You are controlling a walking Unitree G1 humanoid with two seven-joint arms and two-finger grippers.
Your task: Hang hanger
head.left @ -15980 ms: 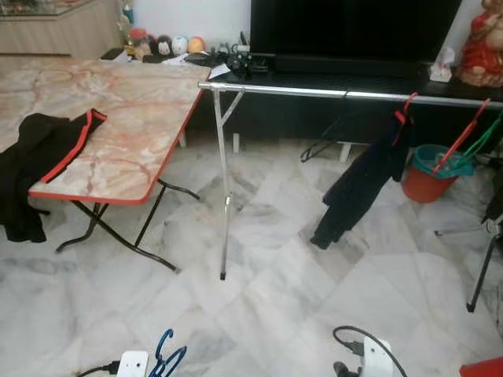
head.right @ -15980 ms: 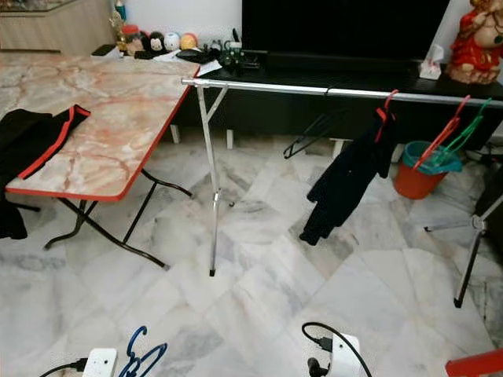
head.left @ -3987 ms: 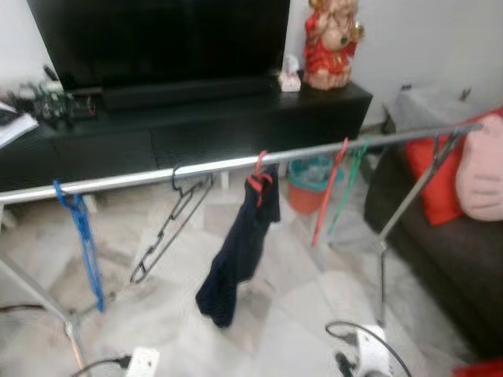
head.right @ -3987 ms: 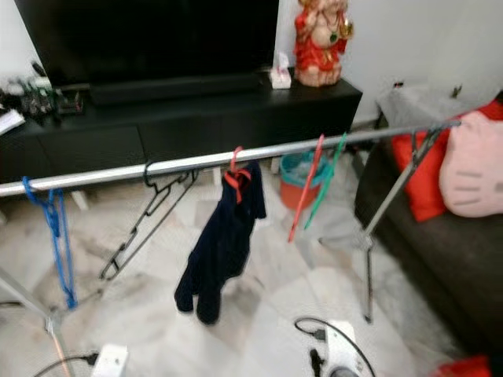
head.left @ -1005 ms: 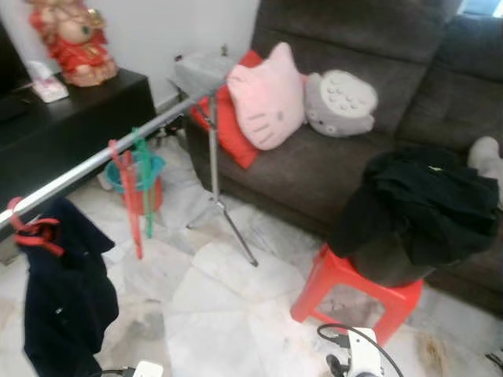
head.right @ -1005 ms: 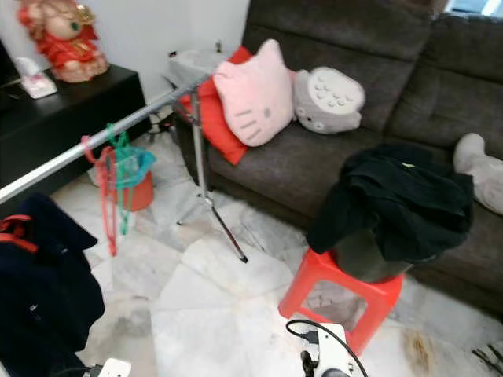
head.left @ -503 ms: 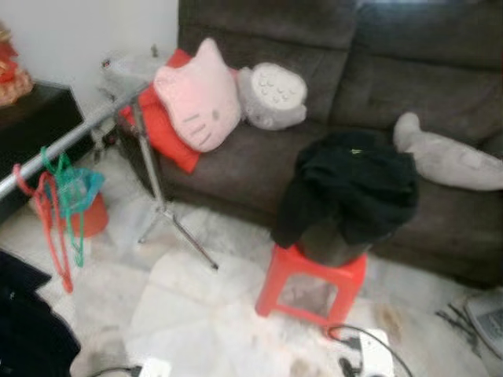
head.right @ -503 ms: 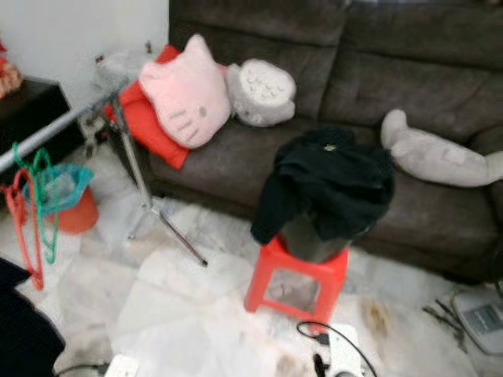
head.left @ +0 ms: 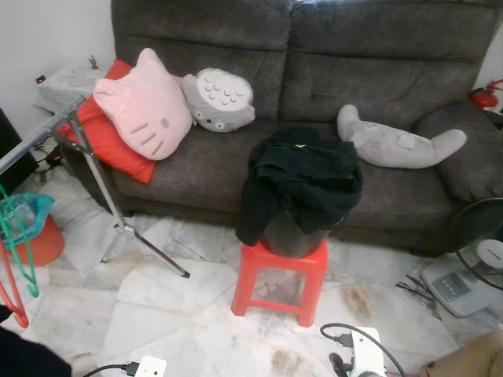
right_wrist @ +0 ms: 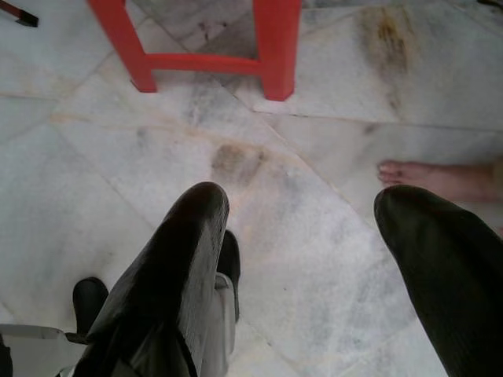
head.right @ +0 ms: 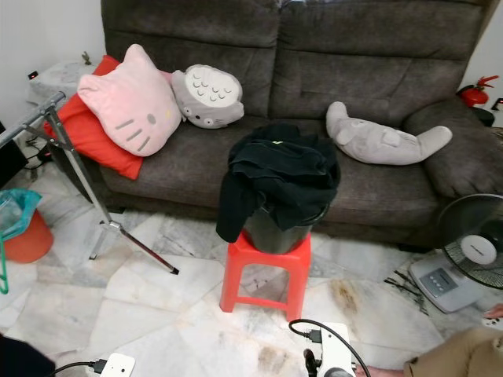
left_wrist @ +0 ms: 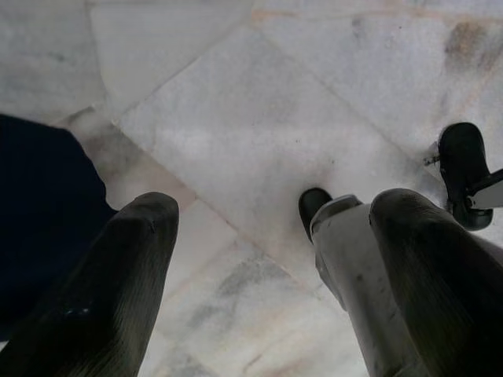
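Both hands hang empty, fingers spread: left hand (left_wrist: 267, 259), right hand (right_wrist: 314, 259). Hangers (head.left: 17, 267) dangle off the rail (head.left: 39, 133) at far left. Risks: bumping the red stool (head.left: 279, 275) with its bucket of clothes (head.left: 302, 188), or snagging the rail's leg.

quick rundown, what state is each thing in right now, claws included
left claw: open, empty, hanging over the floor
right claw: open, empty, hanging over the floor
red and green hangers: hanging from the rail
rail: standing on its stand
black clothes: heaped over a dark bucket
bucket: upright on the red stool
red stool: upright before the sofa
fan: on the floor, spin unclear
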